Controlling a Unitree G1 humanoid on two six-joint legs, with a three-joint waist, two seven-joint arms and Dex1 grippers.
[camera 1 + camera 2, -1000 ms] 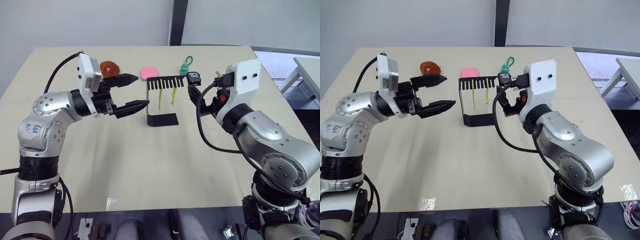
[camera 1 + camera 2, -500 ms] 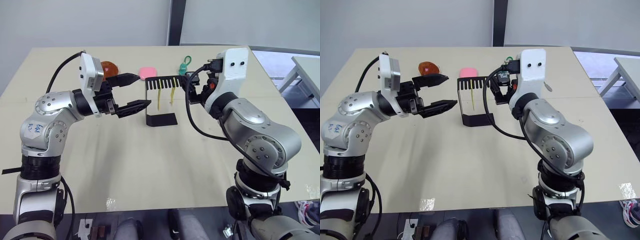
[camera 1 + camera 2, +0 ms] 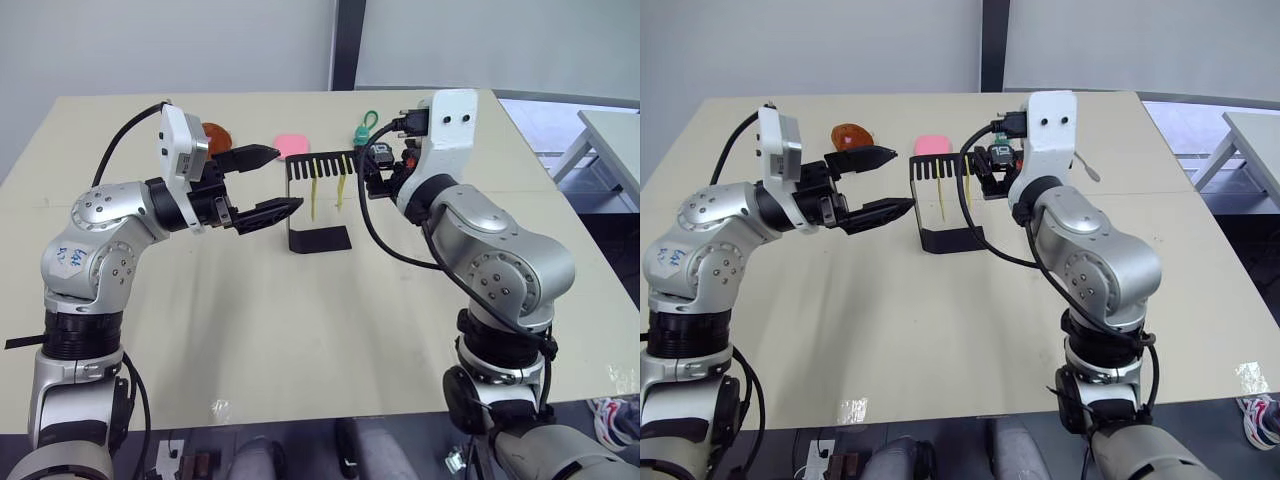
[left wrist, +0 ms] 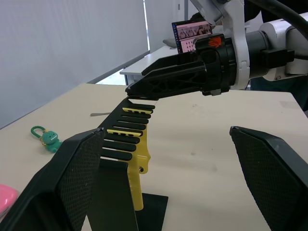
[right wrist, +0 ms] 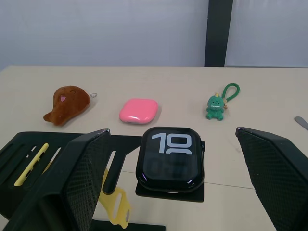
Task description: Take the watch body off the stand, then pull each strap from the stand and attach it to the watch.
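The black stand (image 3: 322, 240) is upright mid-table, its slotted top arm pointing right. The watch body (image 5: 170, 158), black with a white "10" on its screen, sits on the ring end of that arm. My right gripper (image 5: 171, 132) is open, one finger (image 5: 72, 183) on each side of the watch body and clear of it. Two yellow straps (image 3: 314, 200) (image 3: 340, 193) hang from the comb slots. My left gripper (image 3: 288, 178) is open just left of the stand, level with the comb, with nothing in it. Both straps (image 4: 137, 163) also hang ahead in the left wrist view.
Behind the stand lie a brown plush toy (image 3: 215, 132), a pink case (image 3: 292, 145) and a teal keychain figure (image 3: 365, 128). A grey spatula (image 3: 1087, 168) lies right of the stand. Bare tabletop stretches in front of the stand.
My right arm has swung left and in toward the end of the stand, bringing its open fingers around the watch body. The left gripper has barely moved.
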